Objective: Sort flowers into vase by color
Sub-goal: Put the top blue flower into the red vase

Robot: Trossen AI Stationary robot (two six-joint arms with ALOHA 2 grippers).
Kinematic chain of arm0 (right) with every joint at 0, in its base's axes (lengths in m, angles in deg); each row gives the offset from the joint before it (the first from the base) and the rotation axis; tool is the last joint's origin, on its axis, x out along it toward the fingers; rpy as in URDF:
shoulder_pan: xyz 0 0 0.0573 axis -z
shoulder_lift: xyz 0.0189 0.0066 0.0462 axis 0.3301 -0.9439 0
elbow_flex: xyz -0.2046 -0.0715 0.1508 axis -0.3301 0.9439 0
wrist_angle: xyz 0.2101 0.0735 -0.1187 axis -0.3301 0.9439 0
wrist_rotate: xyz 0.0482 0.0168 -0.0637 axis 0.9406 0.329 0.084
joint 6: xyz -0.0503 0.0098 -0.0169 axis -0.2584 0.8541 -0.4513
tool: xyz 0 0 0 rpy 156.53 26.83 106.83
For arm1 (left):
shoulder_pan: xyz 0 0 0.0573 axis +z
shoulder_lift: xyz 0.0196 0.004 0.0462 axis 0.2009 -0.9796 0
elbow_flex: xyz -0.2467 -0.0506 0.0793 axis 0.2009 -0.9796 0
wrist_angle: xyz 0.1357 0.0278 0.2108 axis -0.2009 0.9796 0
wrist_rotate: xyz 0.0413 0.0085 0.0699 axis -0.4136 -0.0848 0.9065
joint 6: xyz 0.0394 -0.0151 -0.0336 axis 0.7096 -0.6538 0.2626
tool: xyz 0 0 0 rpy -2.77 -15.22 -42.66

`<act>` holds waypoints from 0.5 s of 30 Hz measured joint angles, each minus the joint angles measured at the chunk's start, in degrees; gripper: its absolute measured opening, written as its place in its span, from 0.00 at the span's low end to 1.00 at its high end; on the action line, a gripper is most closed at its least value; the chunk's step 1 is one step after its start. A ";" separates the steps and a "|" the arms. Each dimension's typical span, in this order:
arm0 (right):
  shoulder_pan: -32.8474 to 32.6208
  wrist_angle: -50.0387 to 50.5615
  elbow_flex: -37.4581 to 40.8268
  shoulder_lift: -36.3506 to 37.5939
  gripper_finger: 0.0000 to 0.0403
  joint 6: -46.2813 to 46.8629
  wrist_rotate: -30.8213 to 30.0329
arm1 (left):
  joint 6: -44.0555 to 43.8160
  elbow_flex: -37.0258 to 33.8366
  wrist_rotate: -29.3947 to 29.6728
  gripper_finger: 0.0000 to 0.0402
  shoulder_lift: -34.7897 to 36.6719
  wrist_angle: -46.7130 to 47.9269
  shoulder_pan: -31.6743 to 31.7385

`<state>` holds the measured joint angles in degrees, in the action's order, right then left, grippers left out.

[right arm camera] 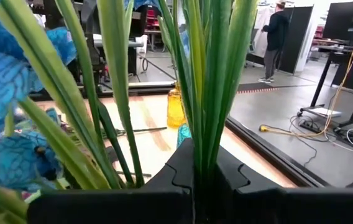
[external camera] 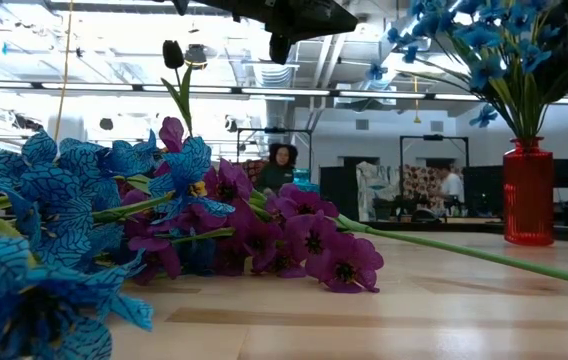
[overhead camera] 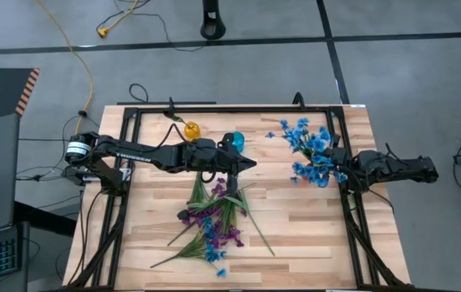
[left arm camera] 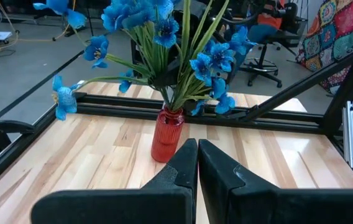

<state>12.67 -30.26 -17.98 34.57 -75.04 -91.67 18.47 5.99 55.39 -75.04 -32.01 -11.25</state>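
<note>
Right gripper (right arm camera: 195, 180) is clenched on the blue fabric flowers' green stems (right arm camera: 210, 93) over the red glass vase (left arm camera: 167, 134) by the table's right edge, so next it lets go; left gripper (left arm camera: 197, 163) hangs pinched shut, empty.

Even, bright overhead light fills the room; rows of ceiling strip lamps (external camera: 264, 92) blaze white beyond the closed left gripper (external camera: 309, 20), washing out the background in the low view. The pale wooden slatted tabletop (overhead camera: 295, 219) shows soft sheen and only faint shadows under the left gripper. The nearest bright blue veined cloth blossoms (external camera: 24, 270) are blurred, as are the long green stems (right arm camera: 207, 93) pinched right against the right gripper (right arm camera: 196, 163).
</note>
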 joint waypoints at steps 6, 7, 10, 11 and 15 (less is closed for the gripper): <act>0.00 -0.02 0.00 0.00 0.15 0.04 -0.18 | 0.00 0.00 -0.01 0.00 0.00 0.00 0.00; 0.00 -0.03 0.00 0.00 0.16 0.04 -0.19 | 0.00 0.00 -0.01 0.00 0.00 0.00 0.00; 0.00 -0.04 0.01 0.00 0.19 0.04 -0.19 | 0.00 0.00 -0.01 0.00 0.00 0.00 0.00; 0.00 -0.04 0.00 0.00 0.20 0.04 -0.19 | 0.00 0.00 -0.01 0.00 0.00 0.00 0.00; 0.00 -0.02 0.01 0.00 0.26 0.03 -0.36 | 0.00 0.00 -0.01 0.00 0.00 0.00 0.00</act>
<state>12.67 -30.28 -17.97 34.57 -75.00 -92.03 18.47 5.99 55.38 -75.04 -32.01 -11.25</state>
